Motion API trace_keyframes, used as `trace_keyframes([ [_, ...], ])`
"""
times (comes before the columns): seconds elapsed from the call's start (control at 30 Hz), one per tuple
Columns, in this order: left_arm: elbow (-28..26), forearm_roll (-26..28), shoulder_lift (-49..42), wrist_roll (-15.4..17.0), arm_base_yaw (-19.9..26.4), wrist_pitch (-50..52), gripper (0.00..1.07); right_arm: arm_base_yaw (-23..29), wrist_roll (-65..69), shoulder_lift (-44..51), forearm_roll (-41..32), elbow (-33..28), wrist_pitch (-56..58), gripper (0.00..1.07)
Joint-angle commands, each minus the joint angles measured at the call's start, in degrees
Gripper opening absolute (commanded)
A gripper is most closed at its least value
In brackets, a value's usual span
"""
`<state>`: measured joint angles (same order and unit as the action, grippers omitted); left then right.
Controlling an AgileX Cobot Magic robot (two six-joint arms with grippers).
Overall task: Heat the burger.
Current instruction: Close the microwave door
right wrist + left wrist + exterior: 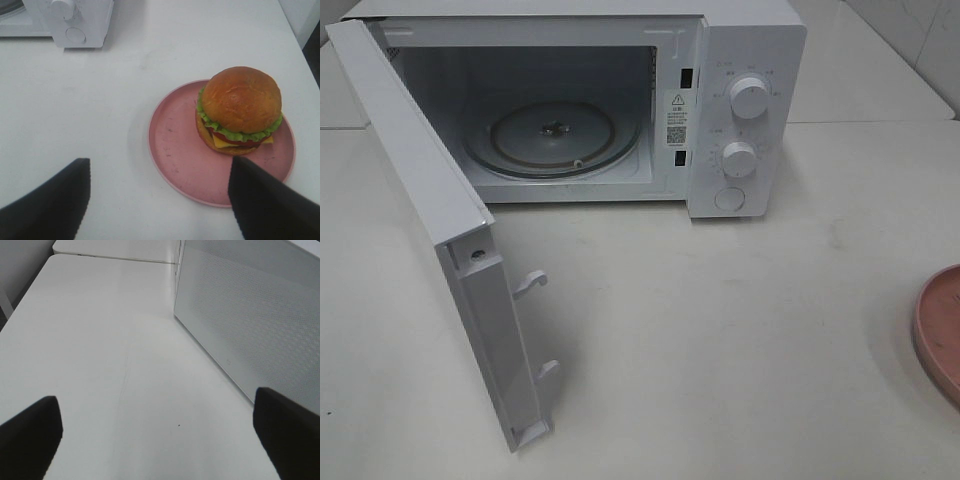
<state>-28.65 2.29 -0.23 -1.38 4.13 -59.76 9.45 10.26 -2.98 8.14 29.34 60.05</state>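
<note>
The burger (240,107), with a glossy brown bun, green lettuce and yellow cheese, sits on a round pink plate (175,145) on the white table, seen in the right wrist view. My right gripper (160,200) is open above the table, short of the plate's near rim, touching nothing. In the exterior high view only the plate's edge (940,330) shows at the far right; the burger is out of that view. The white microwave (740,60) stands at the back with its door (430,220) swung wide open and its glass turntable (552,138) bare. My left gripper (155,435) is open beside the door's outer face (250,320).
The microwave's control panel with two knobs (752,98) and a round button (730,198) faces forward; it also shows in the right wrist view (75,20). The open door juts toward the table's front left. A seam (115,257) between tables runs behind the microwave.
</note>
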Motion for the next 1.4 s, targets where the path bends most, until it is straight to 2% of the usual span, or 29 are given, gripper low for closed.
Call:
trace_keyframes([
  [0.03, 0.17, 0.06, -1.15, 0.23, 0.00, 0.34, 0.95, -1.95, -0.92, 3.84, -0.52, -0.11, -0.34, 0.74],
  [1.4, 0.17, 0.06, -1.15, 0.23, 0.00, 0.34, 0.95, -2.06, -0.92, 4.76, -0.74, -0.11, -0.34, 0.74],
])
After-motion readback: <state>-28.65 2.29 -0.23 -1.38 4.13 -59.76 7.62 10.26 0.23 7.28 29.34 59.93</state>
